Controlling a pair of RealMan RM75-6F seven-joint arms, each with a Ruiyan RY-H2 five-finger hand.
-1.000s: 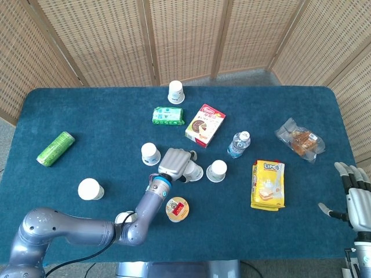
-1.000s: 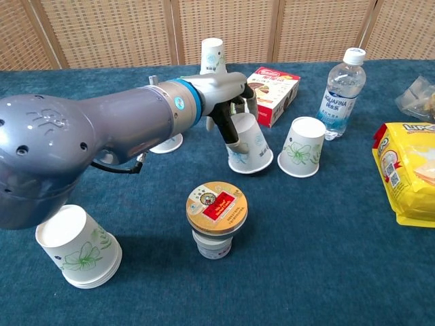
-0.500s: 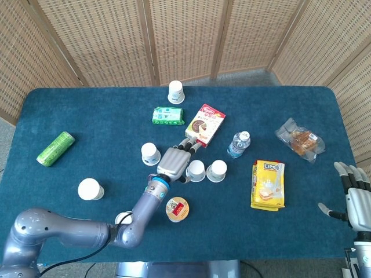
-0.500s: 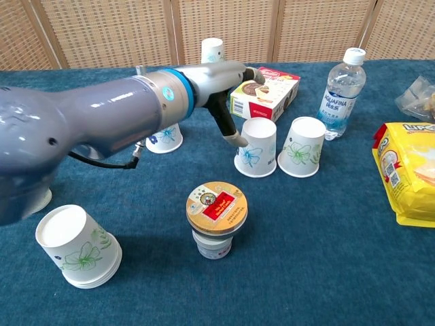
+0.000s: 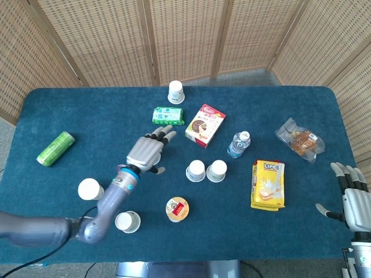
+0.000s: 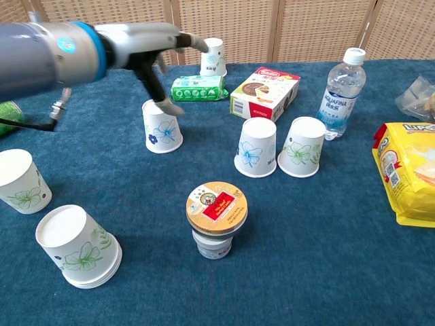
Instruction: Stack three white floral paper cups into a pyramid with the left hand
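Observation:
Two white floral cups stand upside down side by side, the left cup (image 5: pixel 196 170) (image 6: pixel 257 147) and the right cup (image 5: pixel 217 170) (image 6: pixel 302 147), rims almost touching. My left hand (image 5: pixel 149 152) (image 6: pixel 151 53) hovers open, fingers spread, over a third upside-down cup with a blue flower (image 6: pixel 162 127); the head view hides that cup under the hand. The thumb tip is close to the cup's top; I cannot tell if it touches. More floral cups stand at the near left (image 6: pixel 20 180) (image 6: pixel 76 246) and far back (image 6: pixel 213 56). My right hand (image 5: pixel 353 197) hovers open over the table's right edge.
A lidded tub (image 6: pixel 216 219) stands in front of the cup pair. Behind them are a red box (image 6: pixel 265 92), a green packet (image 6: pixel 198 88) and a water bottle (image 6: pixel 338 92). A yellow snack bag (image 6: pixel 408 170) lies right, a green can (image 5: pixel 55 148) far left.
My left hand let go of the cup, which now stands upside down beside the other one. The hand opened and swung left and back to above the blue-flower cup.

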